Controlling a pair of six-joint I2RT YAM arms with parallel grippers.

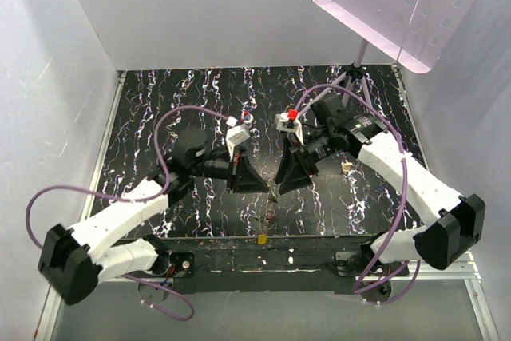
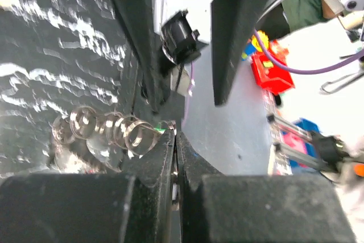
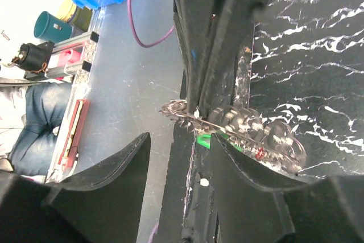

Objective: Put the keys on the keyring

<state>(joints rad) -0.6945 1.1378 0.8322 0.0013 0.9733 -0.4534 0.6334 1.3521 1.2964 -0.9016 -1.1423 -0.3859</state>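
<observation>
Pinching clear coiled keyring [image 3: 174, 109], left claw [image 2: 175, 136] pressed together; right claw [image 3: 182, 141] spread.

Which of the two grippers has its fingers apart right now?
The right gripper: a clear gap shows between its fingers, with the keyring beyond it. The left gripper has its fingers pressed together.
</observation>
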